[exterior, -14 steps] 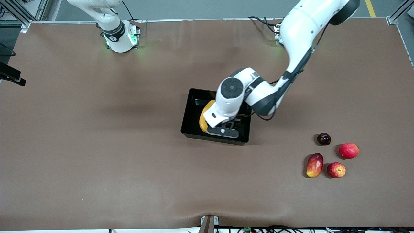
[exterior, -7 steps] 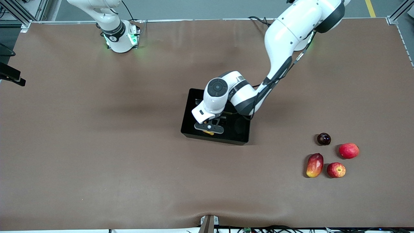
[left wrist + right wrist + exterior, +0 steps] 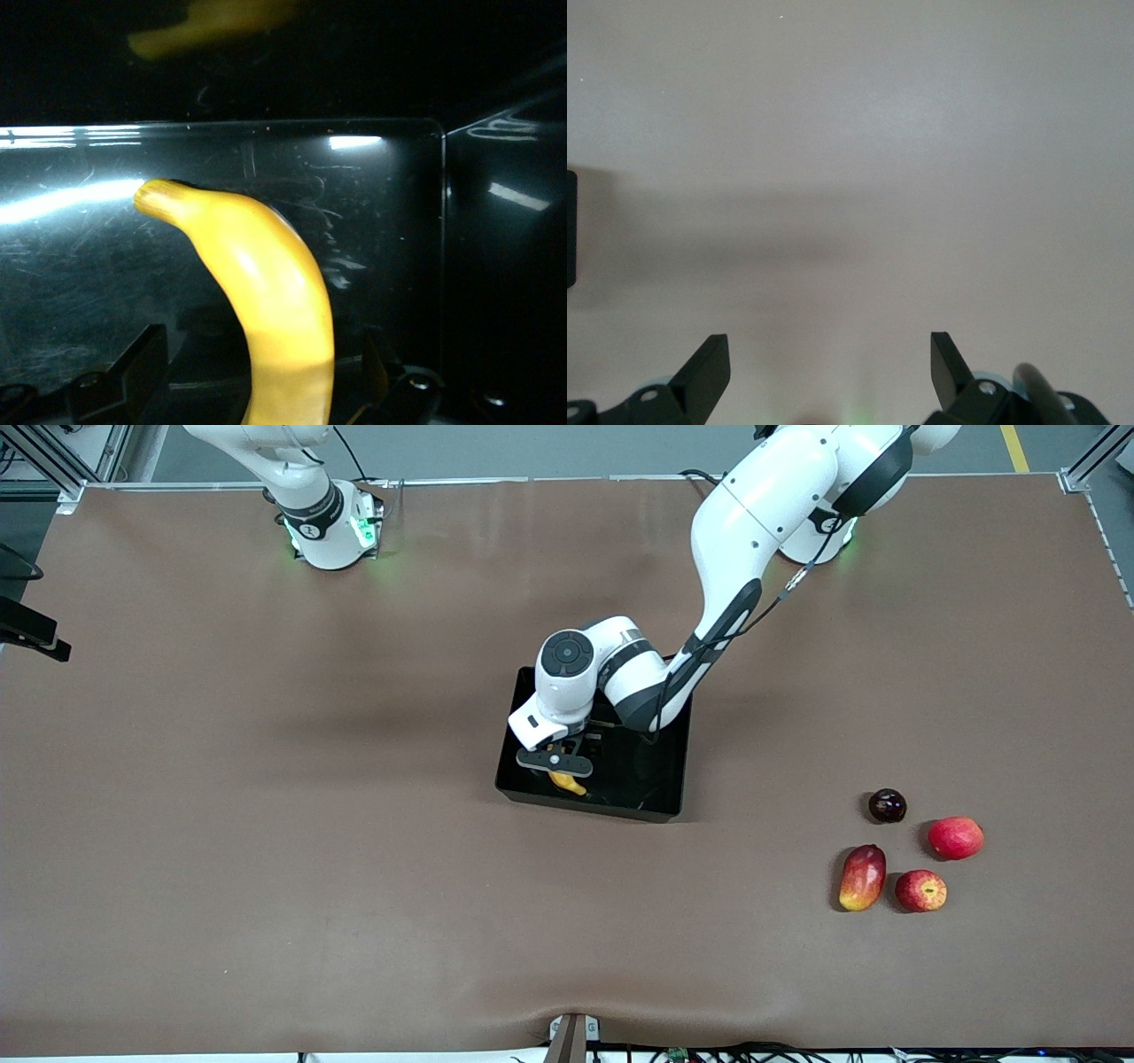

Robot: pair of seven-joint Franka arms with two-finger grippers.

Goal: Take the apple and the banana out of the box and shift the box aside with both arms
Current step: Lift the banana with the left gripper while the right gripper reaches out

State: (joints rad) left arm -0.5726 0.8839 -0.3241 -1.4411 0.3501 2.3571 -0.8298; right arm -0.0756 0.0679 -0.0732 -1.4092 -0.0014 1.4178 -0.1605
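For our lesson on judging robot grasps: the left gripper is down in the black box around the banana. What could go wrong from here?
1. The left gripper straddles the banana with its fingers open; the smooth, curved fruit might roll or slip as they close.
2. The fingers sit low in the box, so they might scrape its floor or drag it.
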